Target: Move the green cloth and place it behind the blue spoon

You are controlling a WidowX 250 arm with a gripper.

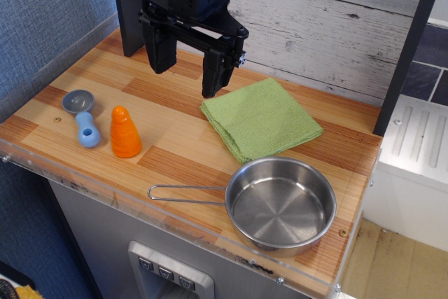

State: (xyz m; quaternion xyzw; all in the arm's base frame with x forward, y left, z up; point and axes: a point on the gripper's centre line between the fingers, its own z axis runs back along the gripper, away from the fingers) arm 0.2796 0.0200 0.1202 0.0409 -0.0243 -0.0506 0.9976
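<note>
The green cloth (260, 118) lies folded flat on the wooden table, right of centre, just behind the steel pan. The blue spoon (83, 117) rests near the left edge, its grey-blue bowl pointing back and its light-blue handle toward the front. My gripper (187, 78) hangs above the back of the table, between the two, open with nothing between its black fingers (215, 73). The finger on the right stands close to the cloth's back left corner.
An orange cone-shaped toy (125, 133) stands right of the spoon. A steel pan (280, 204) with a long wire handle sits at the front right. A white plank wall runs behind, a blue wall on the left, and a dark post (409, 47) at right.
</note>
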